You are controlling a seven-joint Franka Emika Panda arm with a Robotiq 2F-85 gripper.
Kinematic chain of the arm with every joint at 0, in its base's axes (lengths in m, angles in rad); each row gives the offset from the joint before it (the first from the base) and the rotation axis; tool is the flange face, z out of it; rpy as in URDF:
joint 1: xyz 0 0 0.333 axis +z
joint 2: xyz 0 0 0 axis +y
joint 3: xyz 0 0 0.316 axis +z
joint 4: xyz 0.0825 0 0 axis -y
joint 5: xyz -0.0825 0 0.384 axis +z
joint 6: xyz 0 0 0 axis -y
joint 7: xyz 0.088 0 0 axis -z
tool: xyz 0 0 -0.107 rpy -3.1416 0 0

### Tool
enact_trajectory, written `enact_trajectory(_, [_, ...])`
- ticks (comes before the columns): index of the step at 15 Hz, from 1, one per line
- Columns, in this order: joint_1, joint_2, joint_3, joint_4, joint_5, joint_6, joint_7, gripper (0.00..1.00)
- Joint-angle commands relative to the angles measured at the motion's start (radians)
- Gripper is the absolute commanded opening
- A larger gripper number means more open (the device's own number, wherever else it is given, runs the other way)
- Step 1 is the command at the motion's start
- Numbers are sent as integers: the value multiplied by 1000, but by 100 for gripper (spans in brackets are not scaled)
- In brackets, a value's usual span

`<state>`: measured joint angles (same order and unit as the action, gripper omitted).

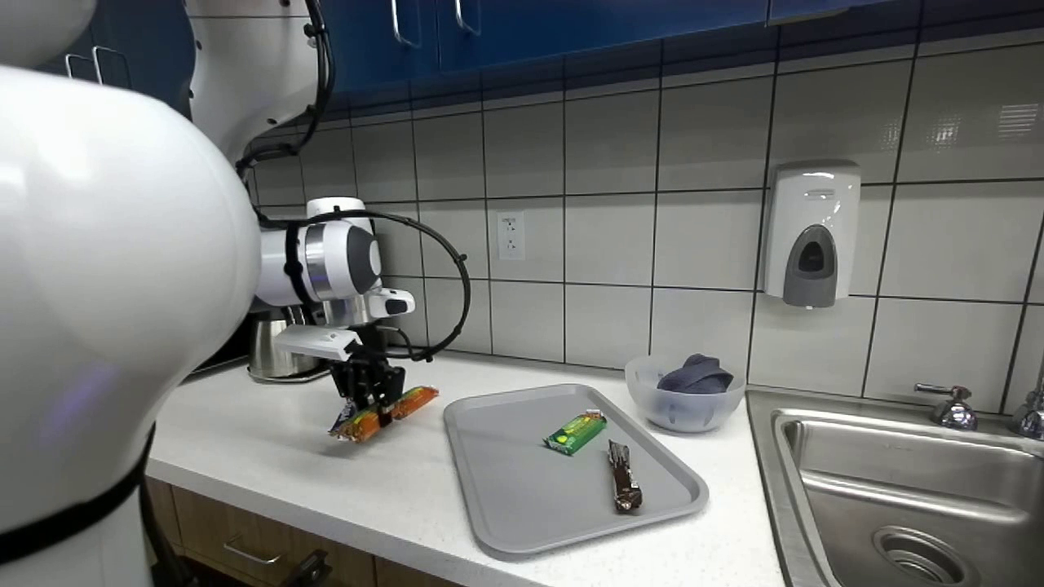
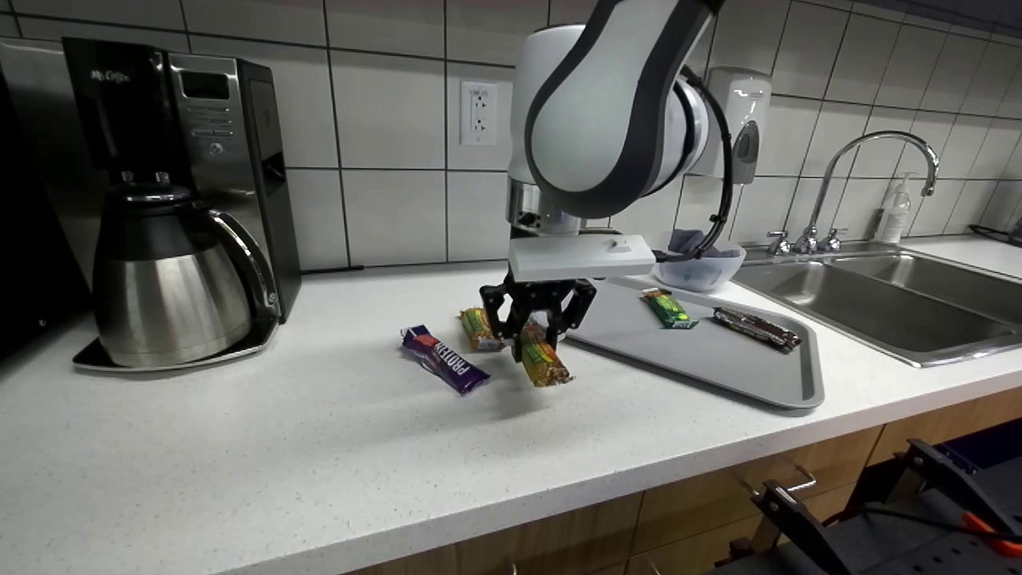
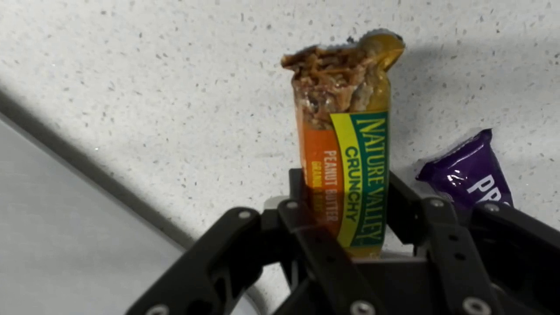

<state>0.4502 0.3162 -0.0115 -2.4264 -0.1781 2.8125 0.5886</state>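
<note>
My gripper [image 2: 533, 345] is shut on an orange, yellow and green granola bar [image 3: 345, 144], with one finger against each long side. Its far end sticks out beyond the fingers in the wrist view. A shadow beneath suggests that the bar hangs slightly above the white counter [image 2: 319, 447]. Beside it, to the left in an exterior view, lies a purple protein bar [image 2: 444, 359]; only one end of this shows in the wrist view. Another yellow-orange bar [image 2: 479, 329] rests behind, partly covered by the gripper.
A grey tray [image 1: 522, 505] carries a green-wrapped bar [image 1: 576, 433] and a dark brown bar [image 1: 624, 477]. Behind it stands a translucent bowl [image 1: 685, 403] with a blue-grey cloth. A coffee maker [image 2: 239, 112] is left of the gripper, and a steel sink [image 2: 862, 295] lies beyond the tray.
</note>
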Motion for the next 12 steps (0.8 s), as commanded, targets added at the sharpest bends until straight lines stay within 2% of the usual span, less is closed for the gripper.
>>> enact_trajectory(1, [9, 4, 2, 22, -9, -44, 27, 19])
enact_trajectory(12, [30, 24, 7, 36, -11, -72, 32, 19])
